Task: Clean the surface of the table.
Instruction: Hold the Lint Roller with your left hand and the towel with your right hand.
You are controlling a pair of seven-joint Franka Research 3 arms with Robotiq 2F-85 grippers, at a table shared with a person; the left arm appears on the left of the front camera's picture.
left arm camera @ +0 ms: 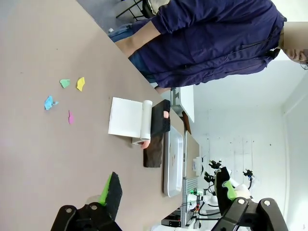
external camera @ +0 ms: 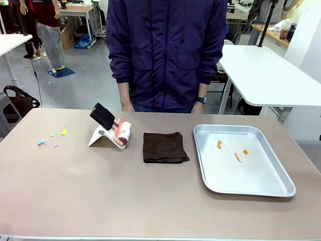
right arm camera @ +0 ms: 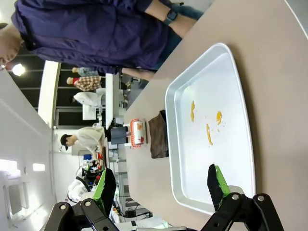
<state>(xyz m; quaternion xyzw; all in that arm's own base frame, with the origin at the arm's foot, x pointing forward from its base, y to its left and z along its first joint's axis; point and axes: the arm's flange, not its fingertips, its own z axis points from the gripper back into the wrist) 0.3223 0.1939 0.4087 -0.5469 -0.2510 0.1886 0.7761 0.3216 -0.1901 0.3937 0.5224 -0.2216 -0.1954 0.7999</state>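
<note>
The brownish-taupe table point(external camera: 150, 201) carries a few small paper scraps near its left end: yellow point(external camera: 64, 132), green point(external camera: 52, 134), blue point(external camera: 41, 142) and pink point(external camera: 55, 146). In the left wrist view the same scraps point(left arm camera: 67, 98) lie on the table point(left arm camera: 29, 154), ahead of my left gripper point(left arm camera: 168, 192). That gripper hangs open above the table and holds nothing. My right gripper point(right arm camera: 161, 185) is also open and holds nothing. It hovers short of the near end of the silver tray point(right arm camera: 231, 159).
A lint roller point(external camera: 120, 131) leans on a white stand beside a folded dark brown cloth point(external camera: 164, 147) at mid table. The silver tray point(external camera: 261, 175) at right holds orange crumbs point(external camera: 235, 150). A person in a purple jacket point(external camera: 165, 50) stands at the far edge.
</note>
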